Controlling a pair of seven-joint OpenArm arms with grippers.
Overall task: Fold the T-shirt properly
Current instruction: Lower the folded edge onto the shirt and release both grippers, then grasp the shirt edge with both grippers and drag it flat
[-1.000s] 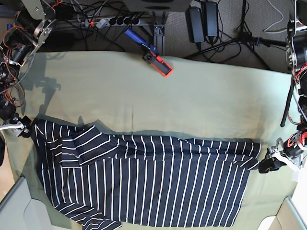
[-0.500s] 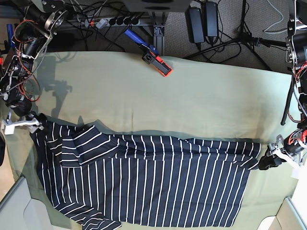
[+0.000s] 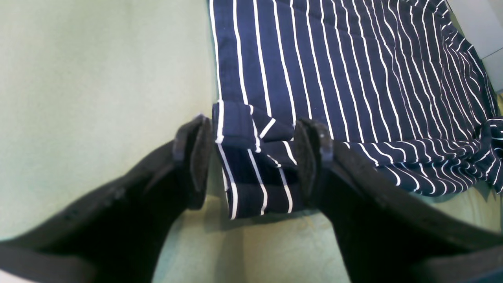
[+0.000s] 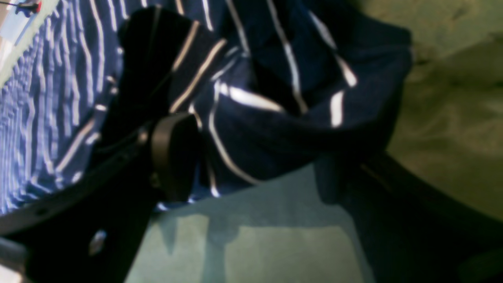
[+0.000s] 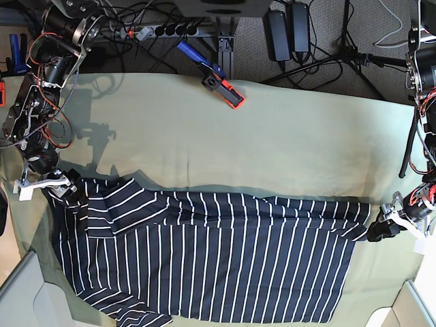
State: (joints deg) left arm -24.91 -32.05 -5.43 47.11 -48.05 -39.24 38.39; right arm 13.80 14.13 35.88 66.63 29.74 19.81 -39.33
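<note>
The navy white-striped T-shirt (image 5: 218,259) lies spread across the front of the olive-green cloth (image 5: 272,143). My right gripper (image 5: 70,191), at the base view's left, is open over the shirt's upper-left corner. The right wrist view shows bunched striped fabric (image 4: 275,98) between the fingers of that gripper (image 4: 259,165). My left gripper (image 5: 378,233), at the base view's right, holds the shirt's right corner, which is drawn into a point. In the left wrist view a folded corner of the shirt (image 3: 251,173) sits between the two fingers of that gripper (image 3: 251,157), slightly off the cloth.
A red-and-blue tool (image 5: 221,83) lies at the table's far edge. A power strip (image 5: 160,30), adapters and cables lie behind it. Grey panels stand at the front left (image 5: 20,293) and front right (image 5: 417,306) corners. Bare green cloth lies beyond the shirt.
My right arm has moved to the right in the base view, bringing its open gripper over the shirt's upper-left corner. The left arm and the right corner have stayed put.
</note>
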